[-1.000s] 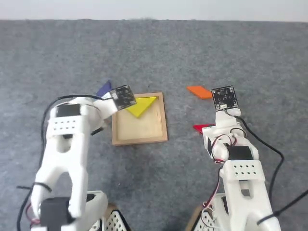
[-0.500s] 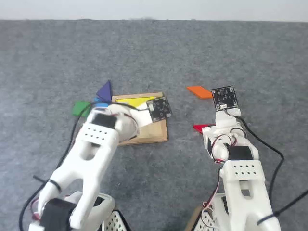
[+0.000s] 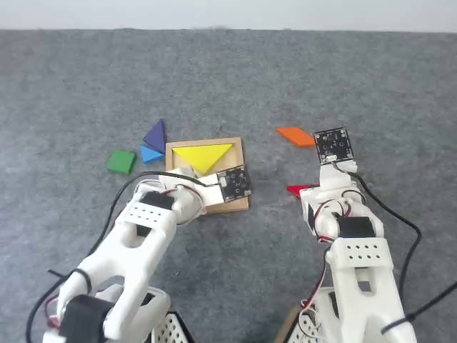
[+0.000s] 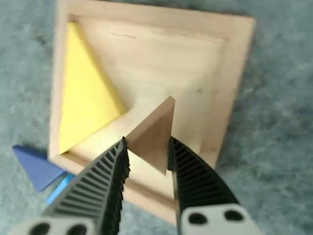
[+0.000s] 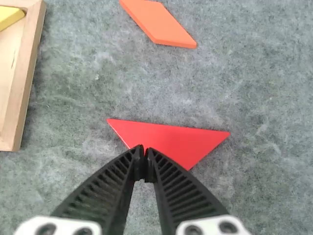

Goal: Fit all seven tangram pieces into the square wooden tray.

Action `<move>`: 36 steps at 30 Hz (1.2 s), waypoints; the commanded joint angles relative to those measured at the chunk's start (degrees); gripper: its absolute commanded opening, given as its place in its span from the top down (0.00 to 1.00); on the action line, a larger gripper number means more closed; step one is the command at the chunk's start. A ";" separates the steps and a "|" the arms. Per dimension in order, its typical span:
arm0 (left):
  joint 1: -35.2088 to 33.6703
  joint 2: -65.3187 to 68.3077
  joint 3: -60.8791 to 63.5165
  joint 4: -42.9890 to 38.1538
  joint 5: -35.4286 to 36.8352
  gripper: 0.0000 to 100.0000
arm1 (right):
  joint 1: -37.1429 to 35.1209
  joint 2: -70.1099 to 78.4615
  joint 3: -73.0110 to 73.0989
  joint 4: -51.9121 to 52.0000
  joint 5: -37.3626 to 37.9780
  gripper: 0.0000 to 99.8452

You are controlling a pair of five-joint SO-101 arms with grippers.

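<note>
- Square wooden tray [image 3: 207,141] noted left of table centre, with the large yellow triangle [image 4: 85,98] seated along its far rim
- Tan triangle [image 4: 155,137] seen clamped between the fingers of the left gripper [image 4: 146,143], over the tray's near left part
- Judged best: the piece is to be lowered flat and one edge squared to a rim before release, so no corner is left riding the wall
- Right gripper [image 5: 143,149] closed on nothing, poised at the near edge of the red triangle [image 5: 171,137], right of the tray
- Orange parallelogram [image 5: 156,22] logged farther off
- Purple triangle [image 3: 156,133], blue triangle [image 3: 150,153] and green square [image 3: 121,161] grouped left of the tray
</note>
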 commanded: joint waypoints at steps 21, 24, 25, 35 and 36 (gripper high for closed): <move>-4.84 -4.40 -3.12 0.88 2.81 0.80 | -0.13 -1.98 -0.44 -1.27 0.00 0.99; -8.18 -9.49 -7.78 5.71 12.57 0.80 | -0.13 -1.98 -0.97 -1.27 0.00 0.99; -9.05 -11.87 -8.48 7.03 15.56 0.81 | -0.04 -1.98 -1.85 -0.75 -0.09 0.99; -23.12 -40.62 -1.45 11.08 38.95 0.99 | -14.29 -0.92 -13.10 10.15 -0.70 0.99; -25.58 -41.67 0.13 11.08 39.56 0.99 | -16.57 0.04 -14.07 10.15 -1.93 0.99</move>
